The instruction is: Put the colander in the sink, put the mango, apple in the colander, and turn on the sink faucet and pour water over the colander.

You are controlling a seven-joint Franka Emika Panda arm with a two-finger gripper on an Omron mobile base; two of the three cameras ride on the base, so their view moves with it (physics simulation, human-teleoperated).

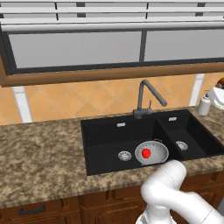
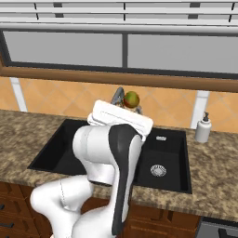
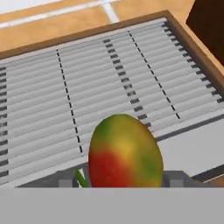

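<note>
My gripper (image 3: 120, 180) is shut on the mango (image 3: 124, 151), a yellow-green fruit with a red blush that sits between the two fingertips. In the right base view the mango (image 2: 132, 99) is lifted high in the gripper (image 2: 130, 106), in front of the tiled wall above the sink (image 2: 172, 148). The silver colander (image 1: 160, 154) stands in the large basin of the black sink (image 1: 105, 140), to the right of the drain. The red apple (image 1: 146, 152) lies inside it. The dark faucet (image 1: 142, 98) stands behind the basin, and no stream shows at its spout.
A white soap dispenser (image 1: 204, 105) stands on the counter to the right of the sink. The smaller basin (image 1: 183, 135) adjoins the large one. A window with blinds (image 3: 109, 74) fills the wall above. My arm (image 2: 111, 158) blocks much of the sink in the right base view.
</note>
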